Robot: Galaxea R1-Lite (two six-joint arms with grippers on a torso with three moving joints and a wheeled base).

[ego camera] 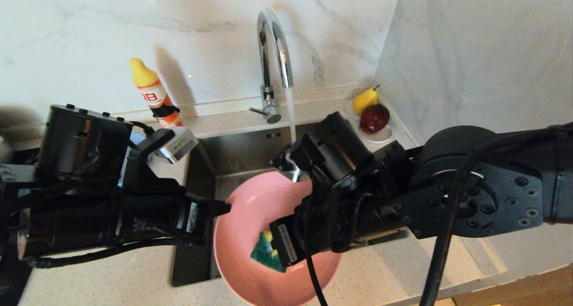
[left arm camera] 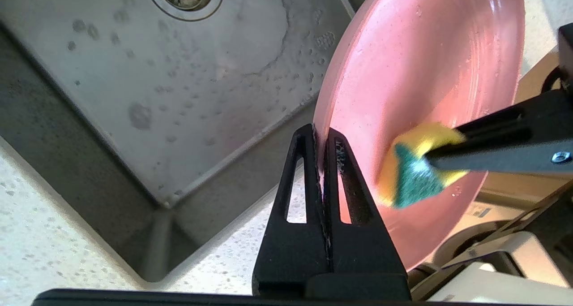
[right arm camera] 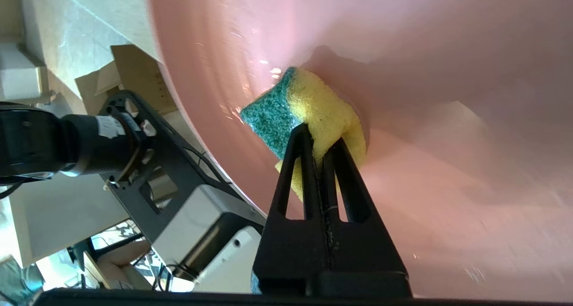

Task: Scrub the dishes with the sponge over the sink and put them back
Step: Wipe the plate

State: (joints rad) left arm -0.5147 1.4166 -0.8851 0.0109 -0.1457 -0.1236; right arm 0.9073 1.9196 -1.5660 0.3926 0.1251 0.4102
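— Salmon-pink round plate: where do you have it?

— Tilted over the steel sink, its rim clamped in my left pincer.

— And the right side?

— My right pincer is clamped on the yellow sponge with the green scouring face, pressed against the plate's inner face. Water runs from the chrome gooseneck tap.

one pink plate, one sponge, one sink, one tap, one bottle, two fruits
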